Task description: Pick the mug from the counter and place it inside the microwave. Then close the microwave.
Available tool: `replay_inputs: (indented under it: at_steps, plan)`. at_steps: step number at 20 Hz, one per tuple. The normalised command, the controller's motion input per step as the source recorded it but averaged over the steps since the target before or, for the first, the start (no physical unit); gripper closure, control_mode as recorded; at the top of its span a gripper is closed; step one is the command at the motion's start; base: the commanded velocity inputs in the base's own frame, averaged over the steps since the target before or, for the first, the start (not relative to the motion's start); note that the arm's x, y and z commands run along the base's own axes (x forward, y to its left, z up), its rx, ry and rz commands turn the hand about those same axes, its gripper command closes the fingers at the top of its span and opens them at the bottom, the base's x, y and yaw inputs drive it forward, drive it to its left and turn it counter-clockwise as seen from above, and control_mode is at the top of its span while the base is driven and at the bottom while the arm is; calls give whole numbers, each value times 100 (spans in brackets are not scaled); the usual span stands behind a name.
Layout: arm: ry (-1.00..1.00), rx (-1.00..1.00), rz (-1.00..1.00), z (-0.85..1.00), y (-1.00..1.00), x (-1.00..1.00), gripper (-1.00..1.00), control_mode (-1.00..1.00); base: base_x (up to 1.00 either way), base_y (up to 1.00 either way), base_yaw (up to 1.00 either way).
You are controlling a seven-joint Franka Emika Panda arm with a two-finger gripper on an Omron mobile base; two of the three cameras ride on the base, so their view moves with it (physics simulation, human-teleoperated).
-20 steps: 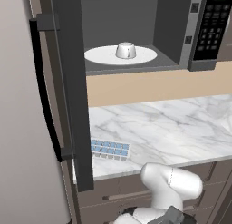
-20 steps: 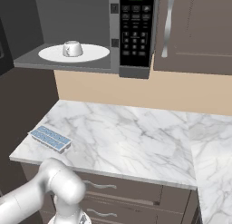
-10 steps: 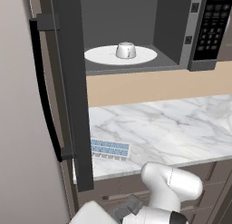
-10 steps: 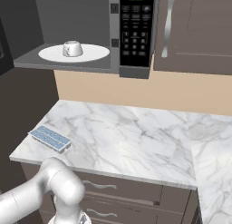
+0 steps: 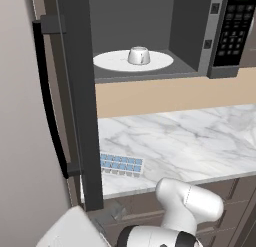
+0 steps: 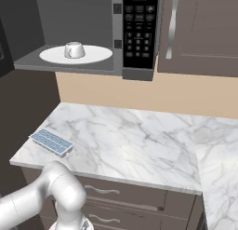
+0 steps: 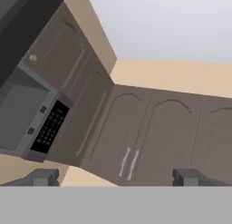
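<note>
Hand view shows the gripper (image 7: 116, 177) spread wide, empty, far below the mug (image 5: 139, 55) inside the microwave (image 5: 200, 46).

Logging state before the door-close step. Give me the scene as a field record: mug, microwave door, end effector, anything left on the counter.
mug: small white glossy mug sits on the round white plate inside the large dark grey microwave
microwave door: dark door with black handle, swung open
end effector: end effector open, holding nothing
counter: white marble counter holds a flat blue-celled ice cube tray near its left end
task: mug placed; door not yet closed
</note>
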Motion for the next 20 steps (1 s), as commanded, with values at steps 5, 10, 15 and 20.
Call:
replay_inputs:
  at_steps: [5, 10, 15, 20]
  plan:
    - [0, -4, -10, -8, 20, 15, -100, -100, 0, 0, 0]
    - [0, -3, -10, -20, 12, 20, -100, -100, 0, 0, 0]
    - [0, -3, -10, -15, 11, 16, -100, -100, 0, 0, 0]
    - [0, -1, -6, -1, 15, 14, -100, -100, 0, 0, 0]
